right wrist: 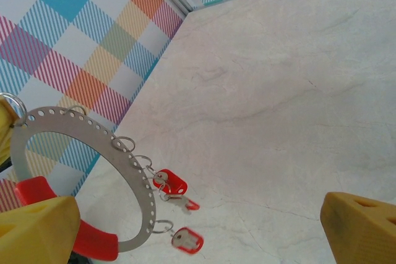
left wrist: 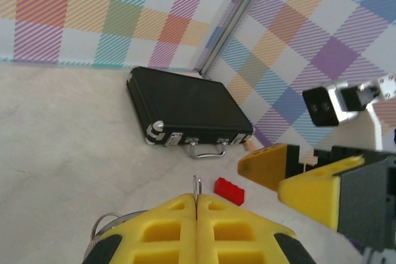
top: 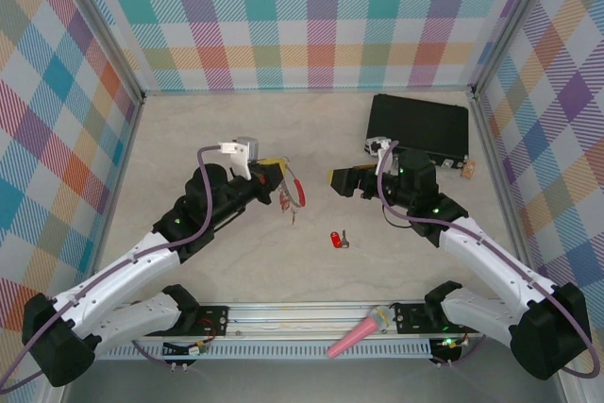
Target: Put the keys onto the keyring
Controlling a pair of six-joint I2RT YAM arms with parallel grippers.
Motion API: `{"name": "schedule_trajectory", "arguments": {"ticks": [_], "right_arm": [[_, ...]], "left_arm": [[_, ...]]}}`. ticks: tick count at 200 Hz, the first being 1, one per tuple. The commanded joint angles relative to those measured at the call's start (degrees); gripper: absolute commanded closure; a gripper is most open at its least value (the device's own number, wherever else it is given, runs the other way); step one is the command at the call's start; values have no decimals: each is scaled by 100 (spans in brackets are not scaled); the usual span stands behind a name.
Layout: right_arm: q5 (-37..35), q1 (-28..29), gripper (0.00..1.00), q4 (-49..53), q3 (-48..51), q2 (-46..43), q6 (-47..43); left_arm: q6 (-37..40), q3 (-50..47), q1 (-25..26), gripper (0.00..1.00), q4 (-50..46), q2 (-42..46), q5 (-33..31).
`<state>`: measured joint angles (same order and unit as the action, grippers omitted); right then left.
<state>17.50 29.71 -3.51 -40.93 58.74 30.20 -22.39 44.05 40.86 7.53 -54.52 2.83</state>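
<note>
My left gripper (top: pixel 280 176) is shut on the keyring (top: pixel 299 193), held off the table near the middle. In the left wrist view the yellow fingers (left wrist: pixel 167 227) pinch a thin wire loop of the keyring (left wrist: pixel 197 185). The right wrist view shows the keyring (right wrist: pixel 133 177) as a perforated silvery band with a red sleeve (right wrist: pixel 93 240). Red-headed keys (right wrist: pixel 171 182) hang from small rings on it. A loose key (top: pixel 340 240) lies on the table, seen as a red head (left wrist: pixel 229 191) past the left fingers. My right gripper (top: pixel 338 179) stands open facing the ring, nothing between its fingers (right wrist: pixel 359 224).
A shut black case (top: pixel 418 127) with a metal handle (left wrist: pixel 207 150) lies at the back right. A pink cone-shaped object (top: pixel 358 333) rests on the front rail. Checked walls (top: pixel 311 16) close in the table on three sides.
</note>
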Motion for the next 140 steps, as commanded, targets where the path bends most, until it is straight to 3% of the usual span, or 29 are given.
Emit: {"name": "schedule_trajectory", "arguments": {"ticks": [1, 72, 111, 140], "right_arm": [[-2, 26, 1, -59, -13, -159, 101], [52, 26, 1, -117, 93, -288, 74], [1, 26, 1, -70, 128, -341, 33], [-245, 26, 1, 377, 53, -338, -226]], "left_arm": [[-866, 371, -10, 100, 94, -76, 30], [-1912, 357, -202, 100, 418, -218, 246], [-1793, 369, -219, 100, 281, -187, 149], [-1151, 309, -219, 100, 127, -130, -10]]}}
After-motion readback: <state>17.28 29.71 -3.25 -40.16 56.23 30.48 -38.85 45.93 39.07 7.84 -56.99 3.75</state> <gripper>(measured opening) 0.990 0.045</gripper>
